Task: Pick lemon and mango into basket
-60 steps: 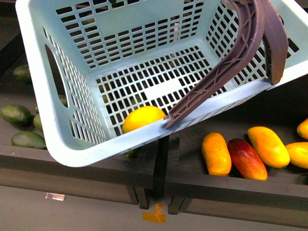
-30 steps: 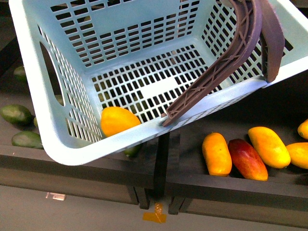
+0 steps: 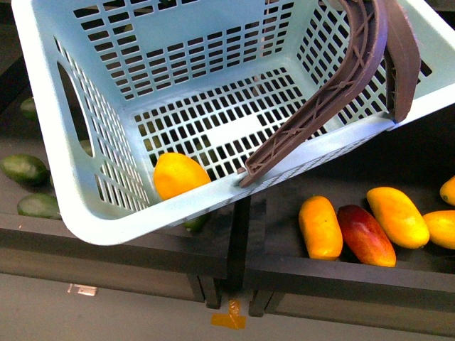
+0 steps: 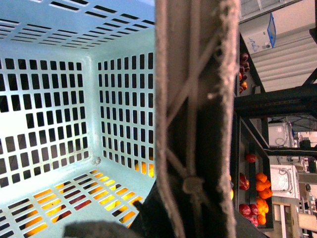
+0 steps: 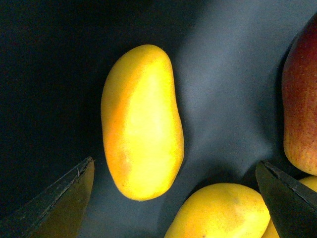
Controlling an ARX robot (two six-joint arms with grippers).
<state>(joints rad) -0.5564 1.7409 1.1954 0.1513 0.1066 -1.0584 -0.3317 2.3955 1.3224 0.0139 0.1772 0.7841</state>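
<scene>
A light teal slotted basket (image 3: 43,142) hangs tilted above a dark shelf (image 3: 341,273), filling the upper left of the front view. Its brownish-purple handle (image 3: 334,92) arches across the right side. The lemon (image 3: 180,175) lies inside the basket, in the near left corner of the floor, touching the near wall.

On the shelf to the right, outside the basket, several yellow-orange mangoes (image 3: 319,227) lie side by side with a dark red mango (image 3: 365,234) between two of them. Dark green fruits (image 3: 24,169) lie on the shelf at far left.

The left wrist view looks along the handle into the basket. The left gripper clasps the handle.

In the right wrist view, the right gripper (image 5: 173,171) hangs with its fingers (image 5: 74,188) spread wide, holding nothing. The mango (image 5: 142,121) lies on the dark surface between them, untouched.
</scene>
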